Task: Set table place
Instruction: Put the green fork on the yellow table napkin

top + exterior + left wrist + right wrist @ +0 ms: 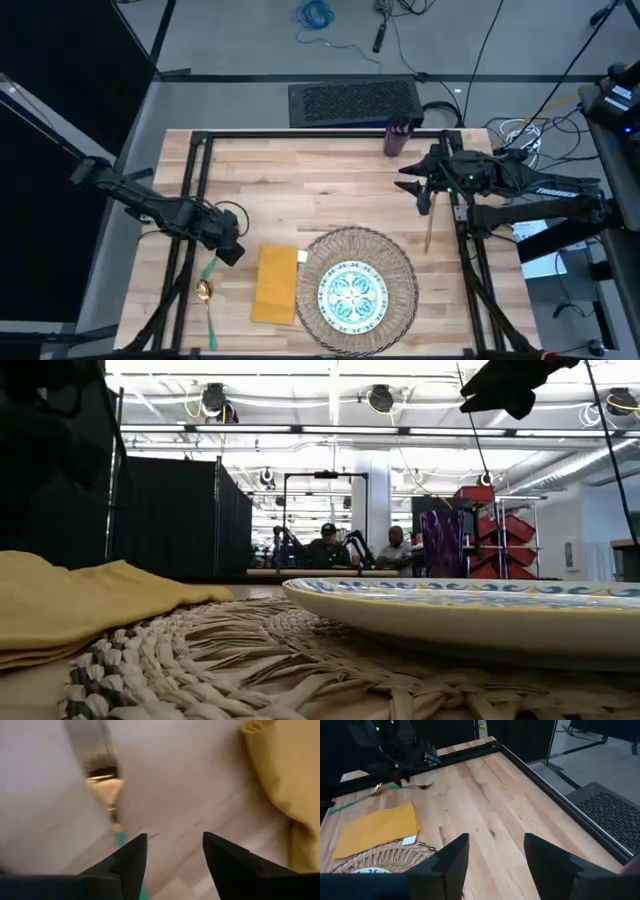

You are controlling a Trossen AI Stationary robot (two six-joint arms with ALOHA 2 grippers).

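Your pale butcher-block counter (320, 190) carries a round woven wicker placemat (400, 262) with a blue-green patterned plate (352, 293) on it, and a mustard cloth napkin (276, 284) lying flat just beside the mat. The slim knife (428, 232) lies lengthwise, running away from you, below your right gripper (419, 189), jaws spread and empty. Your left gripper (232, 247), jaws also spread, hovers beside the green-handled fork (207, 269) and spoon (207, 305). The purple cup (396, 136) stands at the far edge.

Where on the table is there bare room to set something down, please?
Bare wood spans the table between the purple cup, the napkin and the left gripper. It is crowded around the placemat, the plate and the spoon.
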